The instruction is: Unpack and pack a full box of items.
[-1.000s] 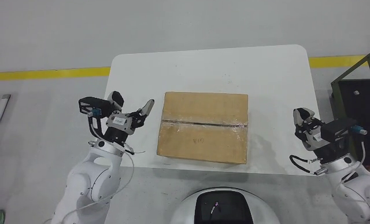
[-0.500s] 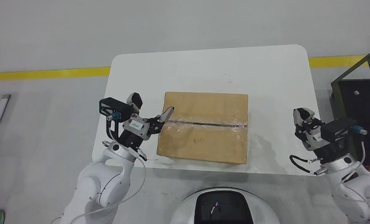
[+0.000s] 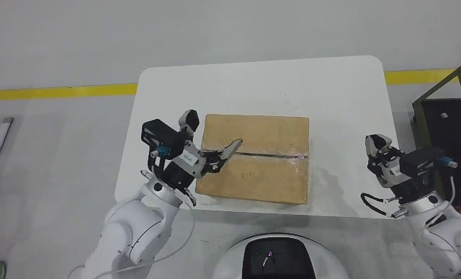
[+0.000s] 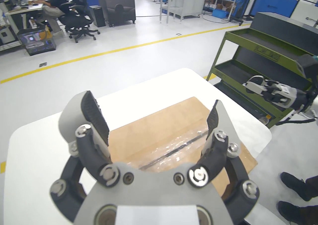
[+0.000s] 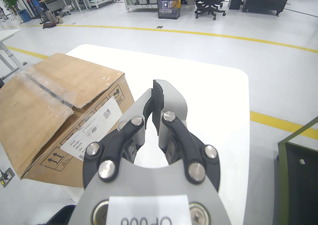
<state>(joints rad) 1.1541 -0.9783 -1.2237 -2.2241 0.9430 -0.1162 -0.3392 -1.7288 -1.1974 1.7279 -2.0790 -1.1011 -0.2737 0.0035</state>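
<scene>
Left gripper [image 3: 214,130] has advanced over the box [image 3: 274,167], covering its edge.

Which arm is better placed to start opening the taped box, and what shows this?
Left. The left gripper, open, hangs over the box by its taped seam; the right gripper is shut and well clear of the box.

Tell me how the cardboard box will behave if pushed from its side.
The cardboard box sits flat and broad on the table, so it would probably slide rather than tip. Its top flaps, held by clear tape, look slightly bowed at one end and may give under pressure.
</scene>
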